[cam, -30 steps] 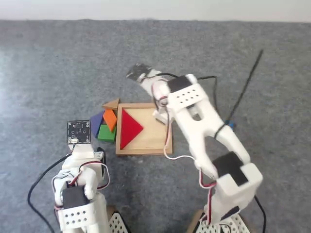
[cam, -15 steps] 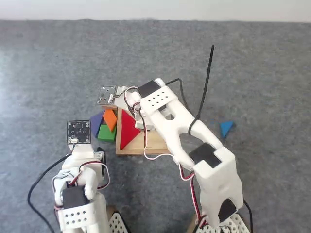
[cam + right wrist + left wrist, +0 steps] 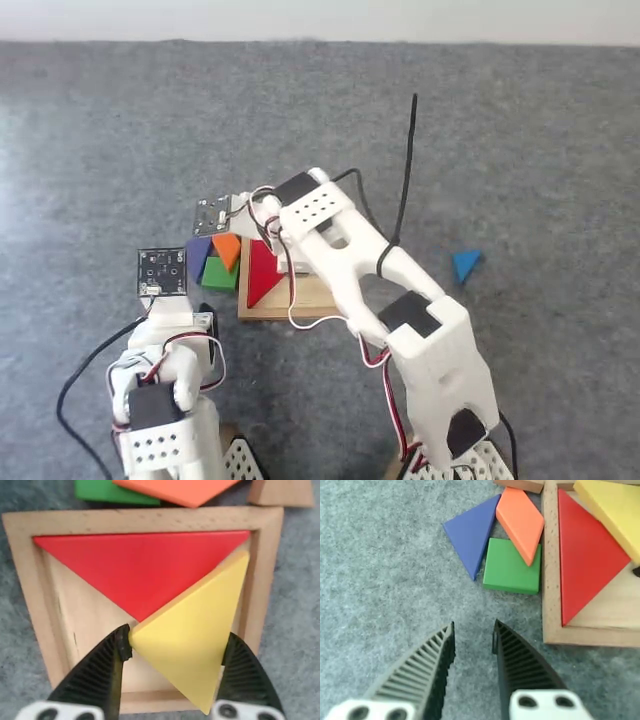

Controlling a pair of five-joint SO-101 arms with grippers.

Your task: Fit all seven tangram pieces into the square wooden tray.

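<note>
The large yellow wooden triangle is clamped across its width in the right pincer, over the open half of the square wooden tray. One of its edges runs along a short side of the large red wooden triangle, which lies flat in the tray with its long side against one wall. This alignment looks meant to let the yellow piece settle into the corner beside it. Whether it rests on the tray floor or rides slightly on the red one cannot be told.

Three pieces wait together just outside the tray wall, on the grey felt-like surface. The orange parallelogram overlaps a corner of the green square, and the dark blue triangle lies beside them. A bare-wood triangle lies by the tray's corner, and a small light blue triangle lies well apart on the other side. The left pincer hovers near the cluster, released and empty, likely standing clear while the other arm works.
</note>
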